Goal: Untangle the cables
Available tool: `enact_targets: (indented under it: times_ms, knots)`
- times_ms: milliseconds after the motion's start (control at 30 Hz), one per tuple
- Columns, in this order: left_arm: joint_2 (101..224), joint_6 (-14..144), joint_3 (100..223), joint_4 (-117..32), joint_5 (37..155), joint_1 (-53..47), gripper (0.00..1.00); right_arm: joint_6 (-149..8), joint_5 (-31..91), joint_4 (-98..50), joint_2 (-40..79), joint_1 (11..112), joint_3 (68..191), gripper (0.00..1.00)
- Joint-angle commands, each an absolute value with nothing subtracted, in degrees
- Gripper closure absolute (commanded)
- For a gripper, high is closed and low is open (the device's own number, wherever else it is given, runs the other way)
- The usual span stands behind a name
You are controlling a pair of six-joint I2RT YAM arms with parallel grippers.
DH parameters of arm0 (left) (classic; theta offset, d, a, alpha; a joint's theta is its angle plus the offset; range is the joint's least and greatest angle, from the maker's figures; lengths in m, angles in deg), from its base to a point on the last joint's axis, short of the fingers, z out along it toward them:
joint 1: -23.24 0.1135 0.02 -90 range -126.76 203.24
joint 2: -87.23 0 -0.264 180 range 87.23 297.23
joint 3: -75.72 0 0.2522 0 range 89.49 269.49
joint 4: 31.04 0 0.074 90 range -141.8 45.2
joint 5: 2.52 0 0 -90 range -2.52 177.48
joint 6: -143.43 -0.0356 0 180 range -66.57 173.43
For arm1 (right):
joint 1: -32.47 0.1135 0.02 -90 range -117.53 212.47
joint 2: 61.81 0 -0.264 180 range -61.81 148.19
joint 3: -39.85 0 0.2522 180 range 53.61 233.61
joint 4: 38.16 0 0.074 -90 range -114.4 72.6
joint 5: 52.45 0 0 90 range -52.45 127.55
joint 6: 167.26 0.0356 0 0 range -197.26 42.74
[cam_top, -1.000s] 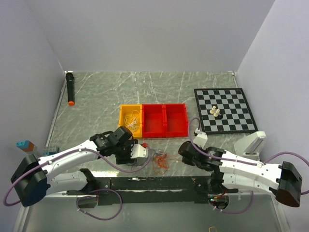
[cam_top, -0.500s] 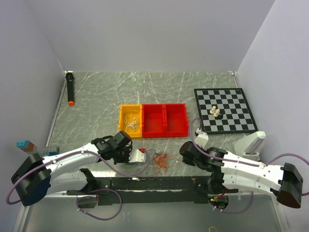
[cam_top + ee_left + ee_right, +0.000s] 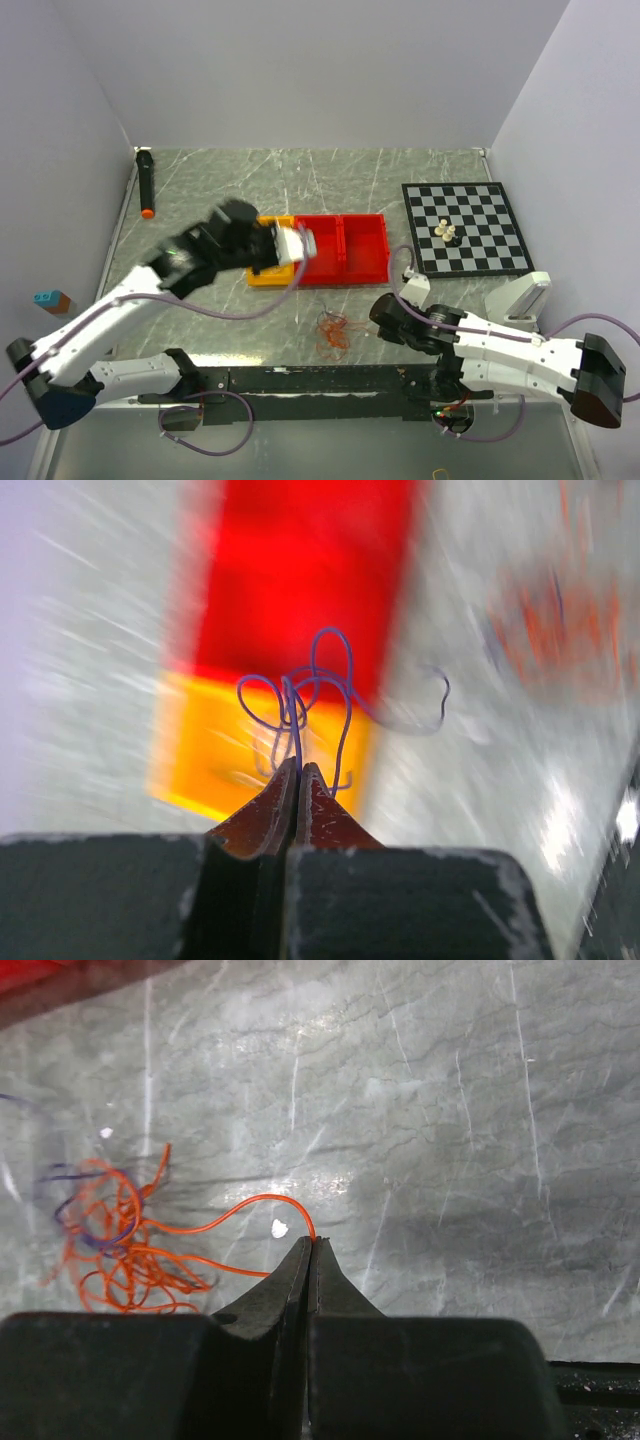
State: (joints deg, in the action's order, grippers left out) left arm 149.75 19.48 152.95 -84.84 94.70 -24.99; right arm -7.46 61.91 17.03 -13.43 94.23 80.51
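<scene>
Left pincer sweeps up and back from beside the orange clump, now high over the yellow tray, and a purple cable comes away with it, dangling above the desk.

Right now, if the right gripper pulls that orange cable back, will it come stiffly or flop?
Probably floppy: the orange cable runs in a loose curve from the right gripper, which is shut on its end. Likely light, being so thin, so the orange clump may drag along rather than unwind. A purple strand loops through it and could snag.
</scene>
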Motion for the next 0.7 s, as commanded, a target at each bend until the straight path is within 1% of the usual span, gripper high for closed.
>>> enact_targets:
  times_ms: [0,67,200,333,400,500,667]
  knots:
    - [148.66,23.81,172.77,-91.29,95.04,-24.58,0.99,-8.43,61.99,14.71,-9.27,94.7,80.24,1.0]
    - [148.93,24.51,179.98,-91.21,94.42,-24.66,0.99,-8.87,61.64,13.75,-7.42,94.79,80.59,1.0]
    - [148.32,26.36,188.52,-85.96,92.49,-24.66,0.99,-9.05,61.11,12.69,-4.95,95.05,80.77,1.0]
    - [144.98,25.93,188.81,-72.18,87.93,-24.66,0.99,-8.61,60.41,12.6,-3.2,95.49,80.51,1.0]
    - [143.4,24.09,187.75,-65.76,87.65,-24.66,0.99,-8.09,60.23,12.78,-2.49,96.02,80.42,1.0]
    - [142.78,22.76,187.65,-58.1,84.41,-24.66,0.99,-7.47,59.88,12.6,-1.35,96.63,79.9,1.0]
    - [145.15,21.62,192.92,-54.04,84.49,-24.58,0.99,-5.98,59.17,11.81,1.46,97.86,78.84,1.0]
